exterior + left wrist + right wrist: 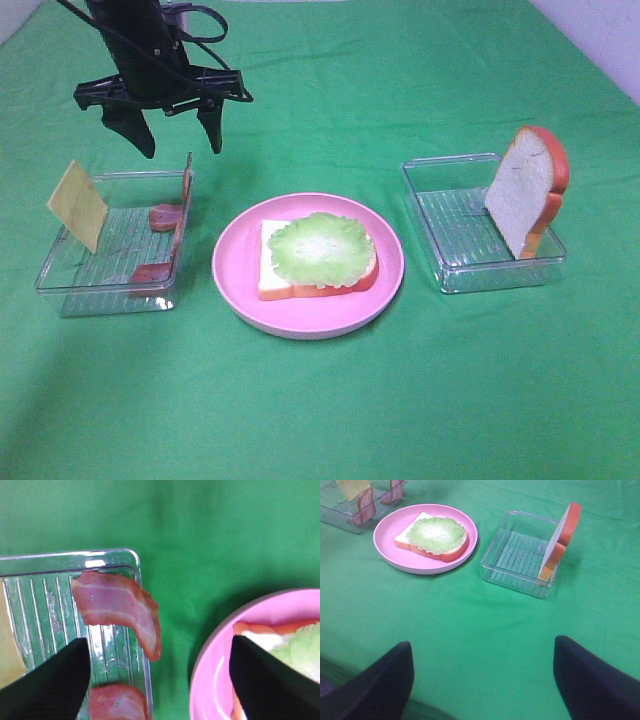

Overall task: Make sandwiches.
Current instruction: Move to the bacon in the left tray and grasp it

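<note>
On the pink plate (235,290) lies a white bread slice (272,262) with pale green lettuce (320,246) on top; the same lettuce (437,532) shows in the right wrist view. The left clear tray (70,290) holds a yellow cheese square (77,205) and reddish-brown bacon strips (184,200). My left gripper (180,145) hangs open above that tray's far right corner, over a curved bacon strip (120,607), with nothing between its fingers (50,680). A second bread slice (527,190) stands upright in the right tray (450,265). My right gripper (482,645) is open and empty over bare cloth, out of the exterior high view.
Green cloth (320,410) covers the whole table. The plate stands between the two trays with narrow gaps on either side. Another bacon piece (117,702) lies in the left tray beside the left finger. A pale wall edge (610,40) runs at the far right.
</note>
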`<state>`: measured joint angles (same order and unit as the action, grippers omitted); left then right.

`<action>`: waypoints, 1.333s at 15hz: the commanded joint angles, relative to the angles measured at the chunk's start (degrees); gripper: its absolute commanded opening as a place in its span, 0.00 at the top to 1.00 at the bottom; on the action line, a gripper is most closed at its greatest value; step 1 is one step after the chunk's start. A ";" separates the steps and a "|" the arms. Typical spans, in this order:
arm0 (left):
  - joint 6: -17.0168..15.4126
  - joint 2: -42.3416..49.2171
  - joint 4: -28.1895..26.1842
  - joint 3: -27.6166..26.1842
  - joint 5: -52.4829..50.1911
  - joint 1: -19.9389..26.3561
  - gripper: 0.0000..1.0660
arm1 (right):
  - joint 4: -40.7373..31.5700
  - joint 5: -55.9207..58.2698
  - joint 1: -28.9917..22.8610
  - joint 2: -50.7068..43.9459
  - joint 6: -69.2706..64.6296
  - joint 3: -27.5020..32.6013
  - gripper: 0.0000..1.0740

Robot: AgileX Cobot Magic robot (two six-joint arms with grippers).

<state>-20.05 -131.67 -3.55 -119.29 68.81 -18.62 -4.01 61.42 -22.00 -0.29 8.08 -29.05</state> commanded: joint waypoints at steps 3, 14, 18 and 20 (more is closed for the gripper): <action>-0.06 -4.01 0.11 -1.72 1.49 0.00 0.37 | 0.06 -0.57 -0.06 -0.92 0.63 0.23 0.30; 1.38 -5.21 2.46 -1.83 -0.40 0.17 0.74 | 0.06 -0.57 -0.06 -0.92 0.63 0.23 0.30; 1.38 -6.02 2.69 -1.83 -0.40 0.17 1.00 | 0.06 -0.57 -0.06 -0.92 0.63 0.23 0.30; 1.38 -6.02 2.69 -1.83 -0.46 0.17 1.00 | 0.06 -0.57 -0.06 -0.92 0.63 0.23 0.30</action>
<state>-18.68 -137.62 -0.86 -121.07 68.58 -18.62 -4.01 61.42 -22.00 -0.29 8.08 -29.05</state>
